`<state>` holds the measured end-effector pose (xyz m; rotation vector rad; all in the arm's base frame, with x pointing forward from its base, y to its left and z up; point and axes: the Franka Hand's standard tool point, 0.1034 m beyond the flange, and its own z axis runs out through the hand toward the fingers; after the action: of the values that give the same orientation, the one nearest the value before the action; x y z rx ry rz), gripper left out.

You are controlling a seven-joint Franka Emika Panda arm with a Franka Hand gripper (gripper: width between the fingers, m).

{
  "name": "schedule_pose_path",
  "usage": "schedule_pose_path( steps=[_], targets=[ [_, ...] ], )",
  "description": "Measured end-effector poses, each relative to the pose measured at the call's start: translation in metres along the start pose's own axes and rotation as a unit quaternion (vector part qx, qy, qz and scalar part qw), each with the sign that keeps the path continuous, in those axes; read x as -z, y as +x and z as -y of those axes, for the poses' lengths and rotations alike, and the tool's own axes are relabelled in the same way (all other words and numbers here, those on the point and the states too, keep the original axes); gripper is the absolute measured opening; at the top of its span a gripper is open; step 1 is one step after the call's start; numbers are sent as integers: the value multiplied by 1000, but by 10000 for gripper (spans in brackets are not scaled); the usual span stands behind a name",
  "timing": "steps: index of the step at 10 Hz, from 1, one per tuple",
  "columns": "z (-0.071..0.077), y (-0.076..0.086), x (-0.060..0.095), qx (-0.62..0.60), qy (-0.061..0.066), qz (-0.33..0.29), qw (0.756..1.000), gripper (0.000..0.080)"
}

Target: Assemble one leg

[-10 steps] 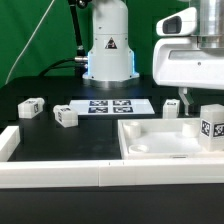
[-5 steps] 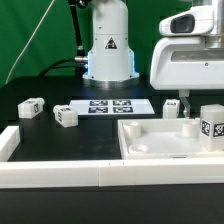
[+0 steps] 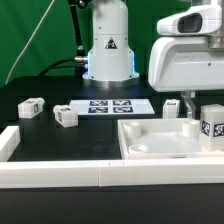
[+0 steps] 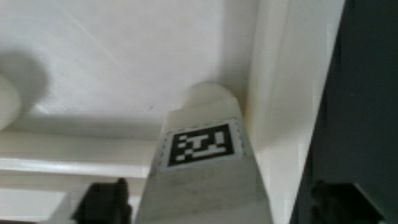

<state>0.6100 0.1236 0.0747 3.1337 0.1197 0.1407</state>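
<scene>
a: where's your leg right now?

b: the leg [image 3: 212, 127] stands upright at the exterior view's right edge, on the right part of the white tray [image 3: 150, 158], with a square tag facing the camera. in the wrist view the leg [image 4: 206, 160] rises as a tall white block with one tag on its face, the tray's [image 4: 125, 70] pale floor behind it.

a: and your gripper?

b: the gripper [image 3: 181, 105] hangs over the leg. you can see dark fingertips [image 4: 107, 200] low beside the leg in the wrist view, but i cannot tell whether they clamp it or stand apart from it.

a: what else is on your table?

b: the marker board [image 3: 112, 106] lies flat beyond the tray, in front of the arm's base [image 3: 108, 50]. three more small tagged blocks sit on the black table: one [image 3: 66, 116] near the board's left end, another [image 3: 30, 107] farther left, a third just right of the board. a white rail [image 3: 8, 143] runs along the near left.
</scene>
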Motion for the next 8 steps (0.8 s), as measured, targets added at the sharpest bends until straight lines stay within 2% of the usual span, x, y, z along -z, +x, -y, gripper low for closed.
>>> schedule_pose_path(
  steps=[1, 2, 6, 8],
  targets=[
    [0, 0, 0, 0, 0, 0, 1000, 463],
    [-1, 0, 0, -1, -1, 0, 1000, 290],
    [-1, 0, 0, -15, 0, 0, 1000, 291],
    [-3, 2, 0, -164, 10, -13, 986, 291]
  ],
)
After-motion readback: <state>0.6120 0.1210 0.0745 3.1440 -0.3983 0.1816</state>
